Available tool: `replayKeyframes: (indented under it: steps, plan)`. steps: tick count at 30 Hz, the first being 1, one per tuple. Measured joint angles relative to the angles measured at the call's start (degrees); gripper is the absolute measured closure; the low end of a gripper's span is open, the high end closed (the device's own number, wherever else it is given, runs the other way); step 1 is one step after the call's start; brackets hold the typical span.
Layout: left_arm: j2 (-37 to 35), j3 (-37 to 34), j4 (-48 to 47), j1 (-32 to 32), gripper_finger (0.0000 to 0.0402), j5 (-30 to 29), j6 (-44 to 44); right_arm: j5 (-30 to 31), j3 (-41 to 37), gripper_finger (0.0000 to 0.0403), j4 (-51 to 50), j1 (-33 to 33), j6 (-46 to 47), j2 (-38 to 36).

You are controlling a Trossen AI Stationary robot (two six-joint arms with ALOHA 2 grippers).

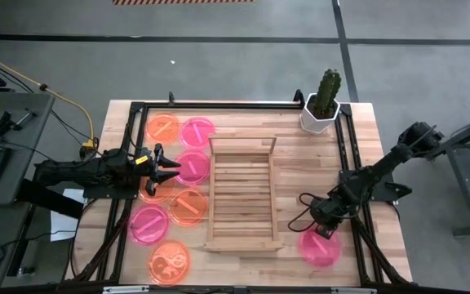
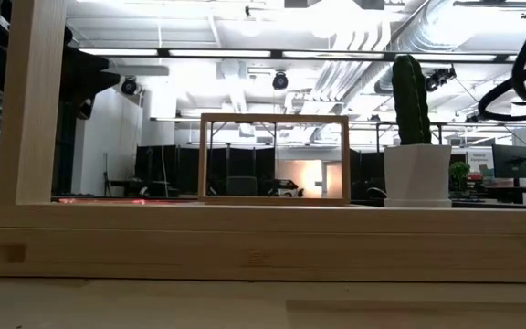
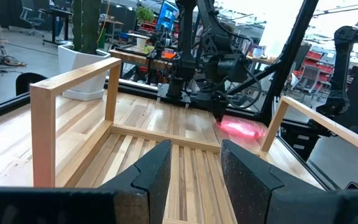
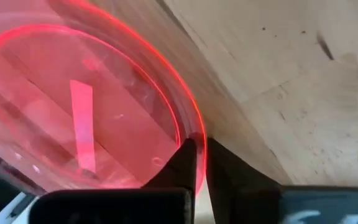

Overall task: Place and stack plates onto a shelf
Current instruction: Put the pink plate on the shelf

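Observation:
Several orange and pink plates lie flat on the table left of the shelf (image 1: 243,196), among them a pink plate (image 1: 194,166) and an orange plate (image 1: 188,206). My left gripper (image 1: 171,169) is open and empty just left of that pink plate, pointing toward the shelf (image 3: 185,155); the left wrist view shows it (image 3: 194,171) open. Another pink plate (image 1: 320,249) lies right of the shelf near the table's near edge. My right gripper (image 1: 323,229) is shut on it. The shelf holds no plates. My right gripper pinches the pink plate's rim (image 4: 199,144) between its two fingers, one finger (image 4: 182,163) inside the rim and one outside, on the plate's far side. The fingers slant down from the far right. The plate sits about level at the tabletop; whether it is lifted I cannot tell.
A white pot with a cactus (image 1: 323,102) stands at the table's far right corner. The shelf's raised rails are at its far and near ends. A black frame (image 1: 219,104) runs round the table edges. Bare wood lies between the shelf and the right arm.

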Motion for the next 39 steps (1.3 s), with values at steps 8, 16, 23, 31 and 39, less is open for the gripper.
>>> replayKeyframes:
  steps: [8,16,23,31,39]
  plan:
    - [0.0,0.0,0.0,0.0,0.027,0.0,0.01,-4.29,-0.02,0.0401,-0.19,-0.11,-1.36,-3.36]
    - [-0.02,0.01,0.0,-0.01,0.027,0.0,0.01,-8.78,-0.01,0.0403,-0.26,-0.13,-1.8,-15.93]
    - [-0.02,0.0,0.01,0.01,0.027,0.01,0.01,-7.16,0.04,0.0403,-3.03,0.07,4.26,-24.61]
    - [-0.02,0.01,0.0,0.0,0.027,-0.01,0.0,0.2,-0.84,0.038,-2.48,3.68,11.53,-22.38]
    - [-0.01,0.0,0.0,0.01,0.027,0.0,0.01,4.25,-4.81,0.0254,5.54,9.46,21.02,-15.77]
